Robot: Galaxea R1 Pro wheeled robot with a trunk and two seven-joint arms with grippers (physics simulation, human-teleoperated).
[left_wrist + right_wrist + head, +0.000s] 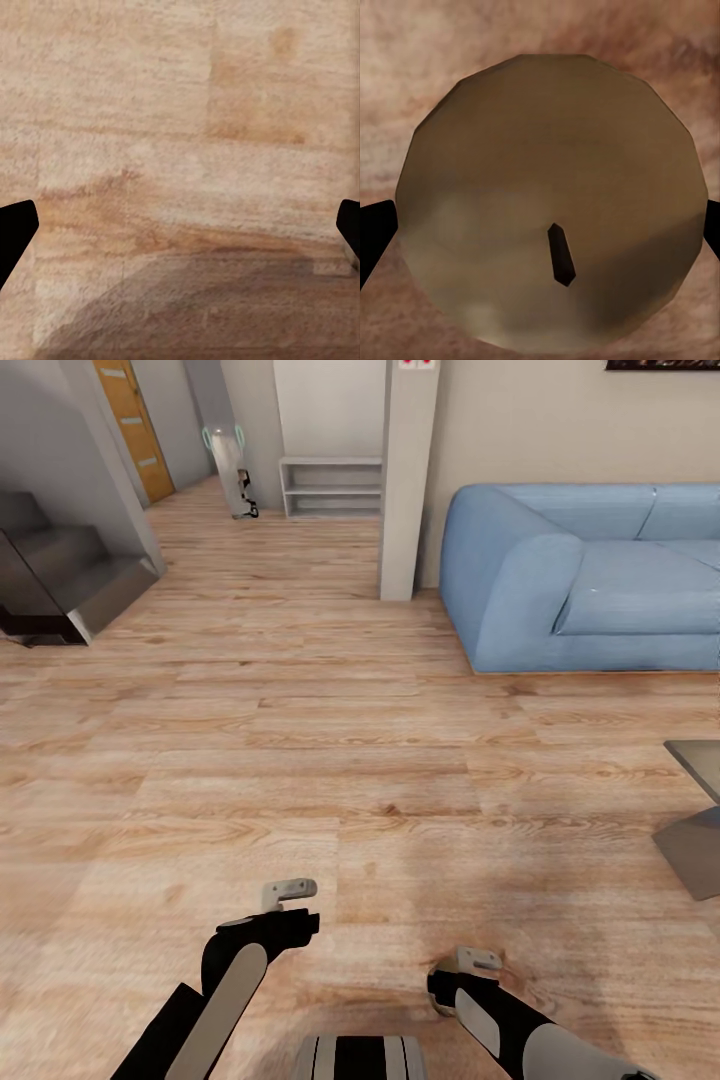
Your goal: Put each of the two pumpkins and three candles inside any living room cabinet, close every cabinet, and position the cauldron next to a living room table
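Observation:
A tan-brown candle [547,150] with a dark wick sits between the fingers of my right gripper [540,240], its round top spanning the whole gap. In the head view the right gripper [470,965] hangs low over the wood floor, with a sliver of the candle [438,1000] showing under it. My left gripper [290,893] is beside it to the left, also above the floor. Its dark fingertips [15,229] stand wide apart with only floor planks between them, so it is open and holds nothing.
A blue sofa [590,575] stands at the right rear, next to a pale pillar [408,480]. A corner of a grey table [695,810] juts in at the right edge. Grey stairs [70,575] are at the left; a white shelf [330,488] stands at the far wall.

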